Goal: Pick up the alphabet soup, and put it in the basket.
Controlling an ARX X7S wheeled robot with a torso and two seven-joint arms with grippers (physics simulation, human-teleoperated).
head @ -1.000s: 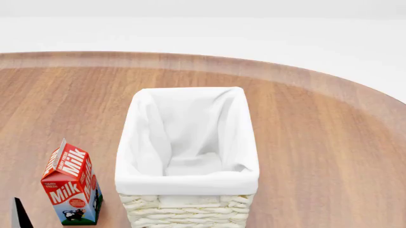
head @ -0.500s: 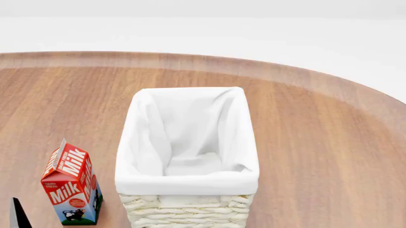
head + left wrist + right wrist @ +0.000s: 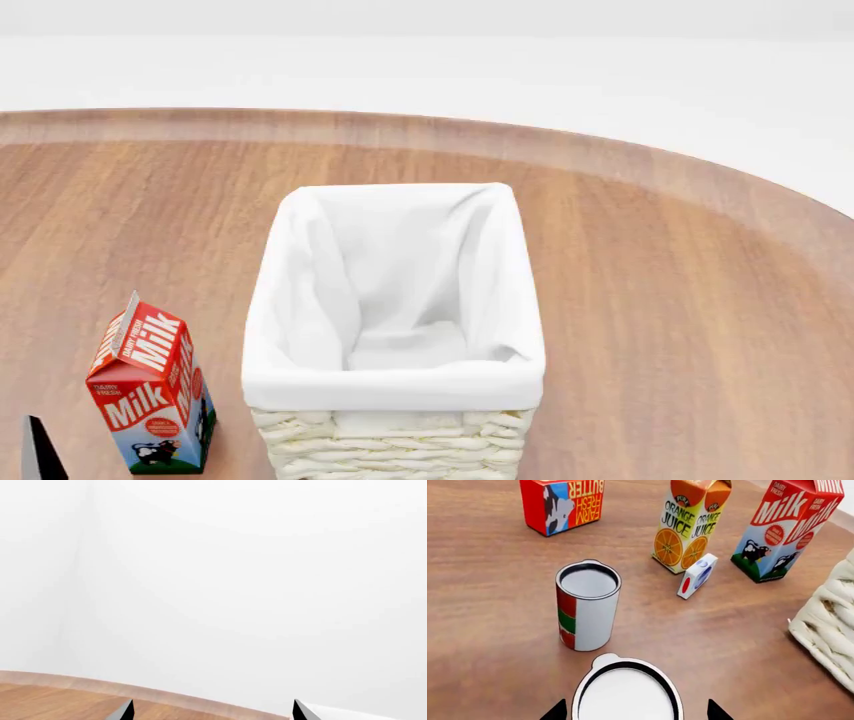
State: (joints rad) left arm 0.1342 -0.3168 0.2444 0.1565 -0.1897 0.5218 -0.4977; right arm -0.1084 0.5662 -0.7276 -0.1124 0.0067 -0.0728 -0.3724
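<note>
My right gripper hangs just over the alphabet soup, one dark fingertip on either side of its silver-white lid; whether they touch it I cannot tell. Just beyond stands a red-and-green can, then an orange juice carton and a milk carton. The basket stands mid-table, liner empty. My left gripper is spread wide, facing the wall.

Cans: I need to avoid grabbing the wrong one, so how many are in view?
2. A red-and-green can stands upright on the table; a second can, only its top showing, sits between the right gripper's fingertips. More may be hidden.
</note>
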